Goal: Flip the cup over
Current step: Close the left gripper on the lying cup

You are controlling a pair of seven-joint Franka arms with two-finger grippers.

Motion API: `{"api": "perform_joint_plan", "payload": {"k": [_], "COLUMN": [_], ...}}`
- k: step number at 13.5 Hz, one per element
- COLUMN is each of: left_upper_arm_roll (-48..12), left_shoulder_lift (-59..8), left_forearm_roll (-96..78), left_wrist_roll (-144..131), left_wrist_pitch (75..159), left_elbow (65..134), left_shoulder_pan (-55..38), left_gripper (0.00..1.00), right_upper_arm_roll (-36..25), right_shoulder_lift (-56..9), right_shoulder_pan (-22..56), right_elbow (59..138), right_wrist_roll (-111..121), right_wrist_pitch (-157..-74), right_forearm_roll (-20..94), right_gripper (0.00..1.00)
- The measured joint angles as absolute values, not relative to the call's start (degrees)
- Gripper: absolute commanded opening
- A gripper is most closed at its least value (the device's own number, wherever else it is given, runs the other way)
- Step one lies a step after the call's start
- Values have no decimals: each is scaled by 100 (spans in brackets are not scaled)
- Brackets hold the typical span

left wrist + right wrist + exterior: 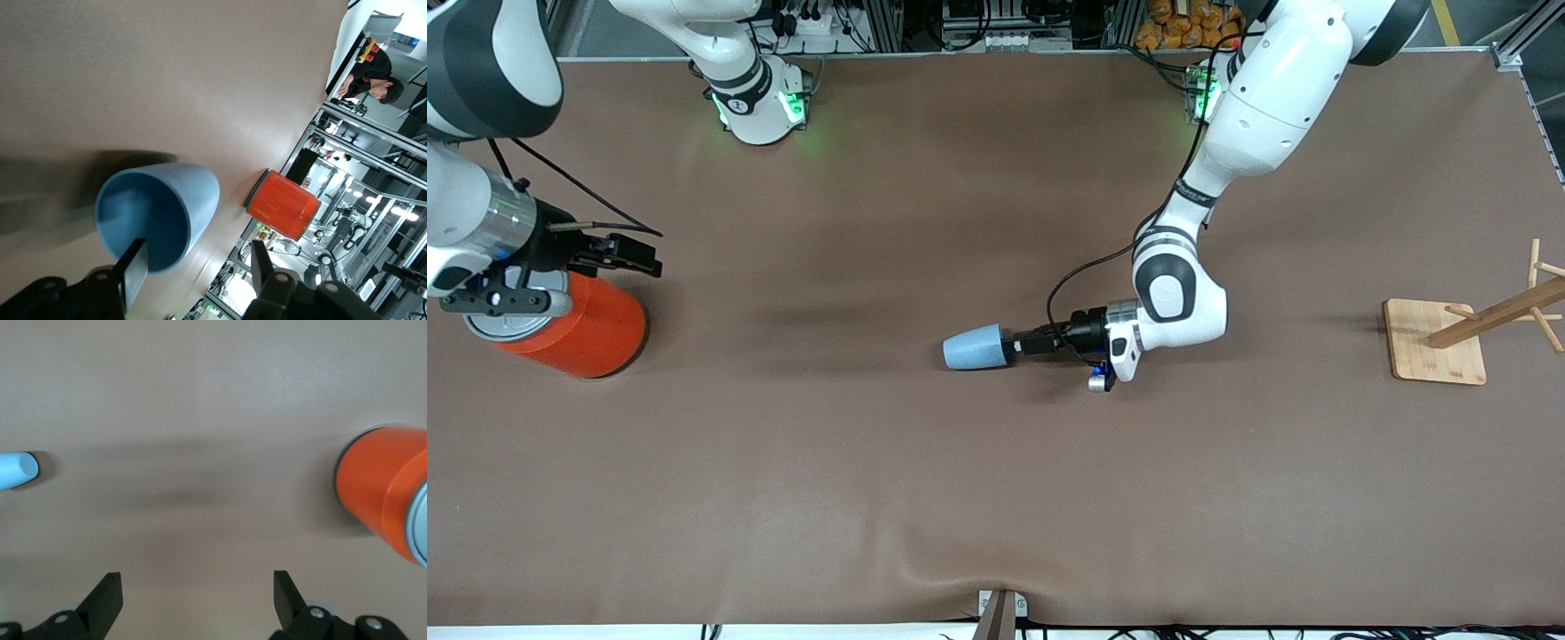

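Note:
The light-blue cup (974, 347) lies on its side near the table's middle, its mouth toward my left gripper (1014, 345). In the left wrist view the cup (167, 213) shows its open mouth. The left gripper (198, 263) is open, with one finger (135, 270) at the cup's rim and the other well clear of it. My right gripper (618, 253) is open and empty (198, 587), above the table beside the orange can. The cup's narrow end also shows in the right wrist view (17, 470).
A large orange can (578, 329) with a grey lid stands at the right arm's end of the table; it also shows in both wrist views (281, 203) (383, 490). A wooden rack on a square base (1436, 342) stands at the left arm's end.

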State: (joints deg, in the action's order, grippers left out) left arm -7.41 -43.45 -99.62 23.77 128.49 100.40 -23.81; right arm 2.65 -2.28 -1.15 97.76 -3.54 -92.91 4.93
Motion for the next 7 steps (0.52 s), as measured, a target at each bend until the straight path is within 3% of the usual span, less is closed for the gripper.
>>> {"api": "perform_joint_plan", "payload": {"k": [3,5,7], "left_upper_arm_roll": [-740,-739,-735], "left_shoulder_lift": [-4635,-4772,-4795], "left_forearm_roll": [-10117,-10135,-10150], "left_wrist_roll": [2415,2420,2421], "left_wrist_pitch": [12895,12951,12968], "left_elbow": [9786,9674,9567], "left_shoulder_pan": [-2489,-2558,-2576], "left_gripper": [37,0,0], "right_upper_arm_roll": [-19,-179,-248], "right_shoulder_lift": [25,104,117], "right_shoulder_pan": [-115,-116,-116], "right_elbow": [9452,9115,8872], "right_wrist_roll": [-368,-367,-368], "right_wrist_pitch": [-8725,-8352,-8145], "right_forearm_roll": [448,447,446], "right_gripper": [100,100,100]}}
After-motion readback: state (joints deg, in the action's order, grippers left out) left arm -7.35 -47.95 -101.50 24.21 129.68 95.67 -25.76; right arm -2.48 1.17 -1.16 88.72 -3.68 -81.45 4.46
